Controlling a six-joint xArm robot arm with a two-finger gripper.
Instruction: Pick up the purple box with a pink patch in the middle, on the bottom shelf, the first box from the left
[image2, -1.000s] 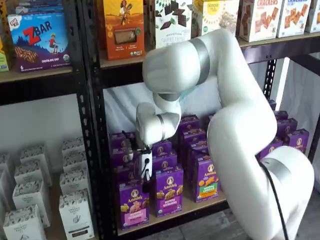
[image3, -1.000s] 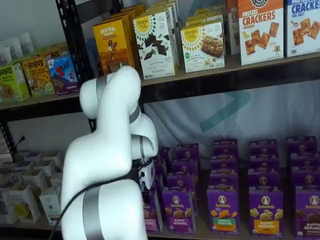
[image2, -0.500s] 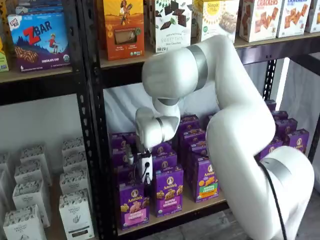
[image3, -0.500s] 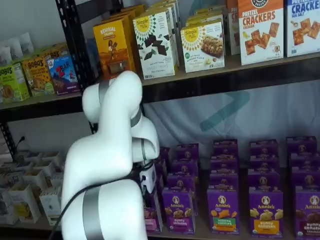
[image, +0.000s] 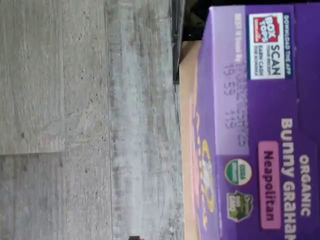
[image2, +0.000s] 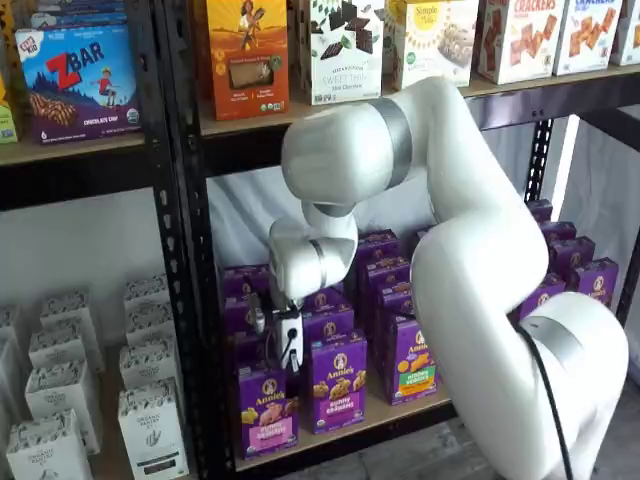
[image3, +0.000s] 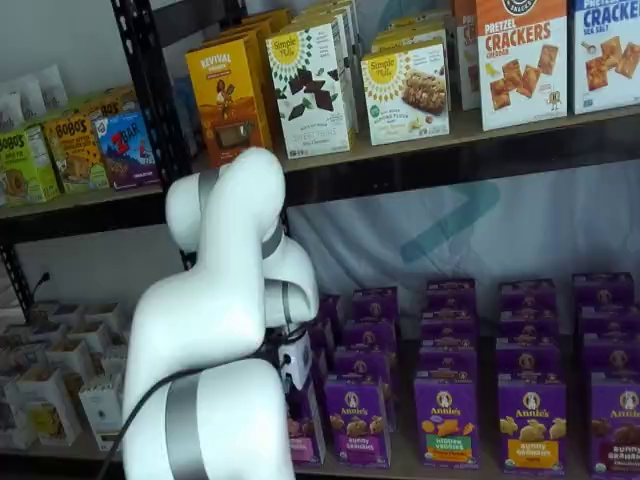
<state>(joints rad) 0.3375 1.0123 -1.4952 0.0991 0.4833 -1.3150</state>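
The purple box with a pink patch (image2: 268, 411) stands at the front of the bottom shelf, just right of the black upright. In a shelf view (image3: 305, 440) only its edge shows behind the arm. The wrist view shows its top (image: 255, 125) close up, with a pink "Neapolitan" label. My gripper (image2: 282, 358) hangs directly over the box, its white body just above the box top. It also shows in a shelf view (image3: 297, 372). The fingers are dark and side-on against the boxes, so I cannot tell whether they are open or shut.
More purple boxes stand in rows to the right, one with chocolate bunnies (image2: 338, 384) and one with a green patch (image2: 412, 360). A black shelf upright (image2: 190, 300) stands just left of the target. White boxes (image2: 150, 425) fill the left bay. Grey floor (image: 75, 125) lies below the shelf edge.
The wrist and gripper have sunk a little, closer to the top of the pink-patch box. The elbow has shifted slightly left. The boxes have not moved.
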